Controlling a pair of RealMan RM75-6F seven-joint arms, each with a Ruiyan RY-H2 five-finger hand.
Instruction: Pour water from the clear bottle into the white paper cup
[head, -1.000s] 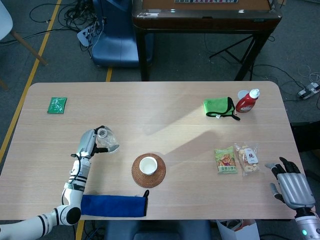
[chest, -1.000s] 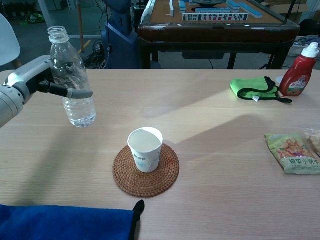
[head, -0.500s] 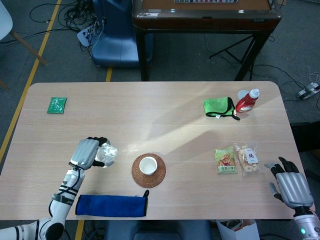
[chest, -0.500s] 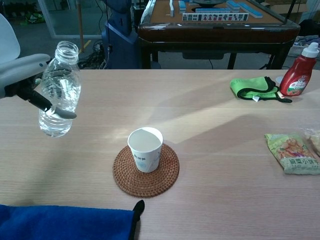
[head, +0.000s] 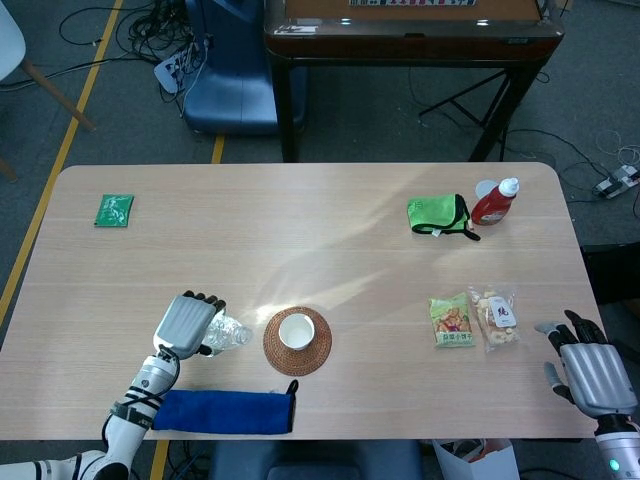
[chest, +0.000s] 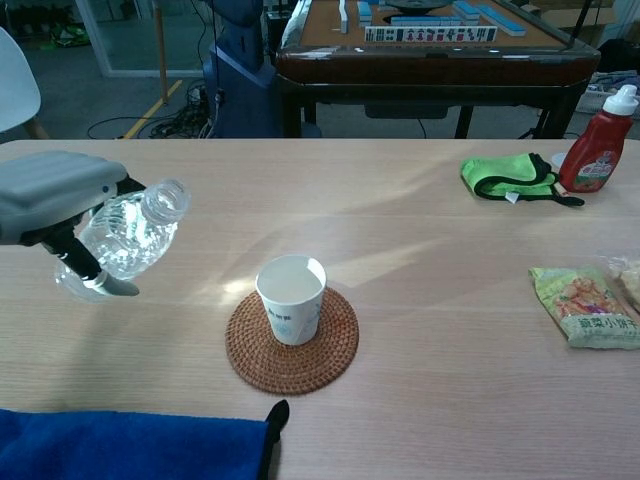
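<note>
My left hand (chest: 55, 195) (head: 187, 323) grips the clear bottle (chest: 125, 235) (head: 230, 332), which is uncapped and tilted with its mouth pointing right toward the cup. The bottle's mouth is left of the cup and a little above its rim, apart from it. The white paper cup (chest: 291, 299) (head: 296, 330) stands upright on a round woven coaster (chest: 292, 342) (head: 297, 341) near the table's front middle. My right hand (head: 590, 372) hovers over the table's front right corner, fingers apart, holding nothing.
A blue cloth (chest: 130, 448) (head: 222, 411) lies along the front edge, left of the coaster. Snack packets (head: 473, 318) lie at the right, a green cloth (head: 438, 214) and red sauce bottle (head: 495, 201) at the back right, a green sachet (head: 113, 210) at the back left.
My left hand has moved toward the table's front edge and lowered, tipping the bottle from upright to steeply tilted with its mouth toward the cup. The right hand has barely moved.
</note>
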